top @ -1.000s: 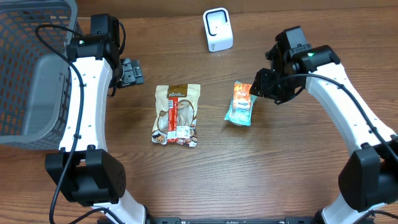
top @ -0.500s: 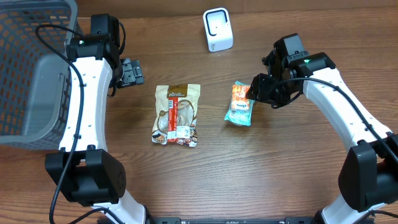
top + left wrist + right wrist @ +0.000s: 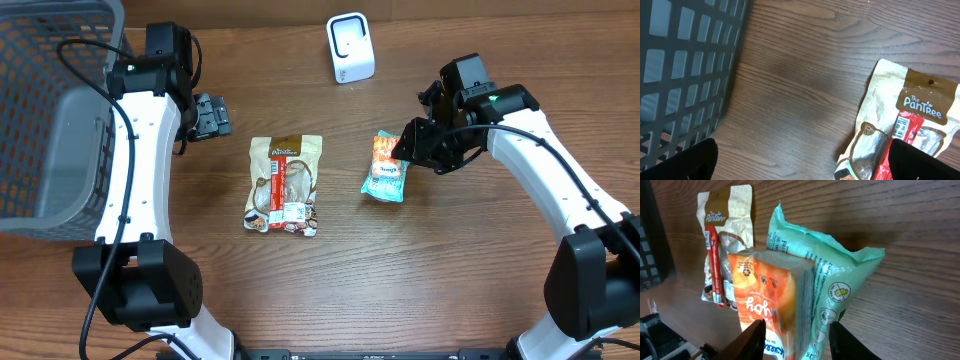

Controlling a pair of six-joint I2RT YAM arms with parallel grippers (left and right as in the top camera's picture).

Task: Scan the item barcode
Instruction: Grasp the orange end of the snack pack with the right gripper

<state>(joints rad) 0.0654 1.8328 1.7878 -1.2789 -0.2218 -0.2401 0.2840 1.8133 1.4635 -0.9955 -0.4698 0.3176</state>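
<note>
An orange and teal snack bag (image 3: pixel 384 170) lies right of centre on the wooden table. My right gripper (image 3: pixel 410 145) sits at its upper right corner. In the right wrist view the bag (image 3: pixel 805 295) fills the gap between the two fingers (image 3: pixel 752 340), but my right gripper (image 3: pixel 796 340) is still part open and not yet shut on it. A white scanner (image 3: pixel 350 47) stands at the back centre. My left gripper (image 3: pixel 212 115) hangs wide open over bare wood (image 3: pixel 800 165), holding nothing. No barcode on the snack bag shows.
A brown and white Pantree pouch (image 3: pixel 284 184) lies flat at centre, with its corner under my left wrist camera (image 3: pixel 905 125). A grey mesh basket (image 3: pixel 50 110) fills the far left, close beside the left arm (image 3: pixel 685 65).
My right gripper moved left and slightly down towards the snack bag's upper right corner, and its jaws narrowed a little. The left arm did not move.
</note>
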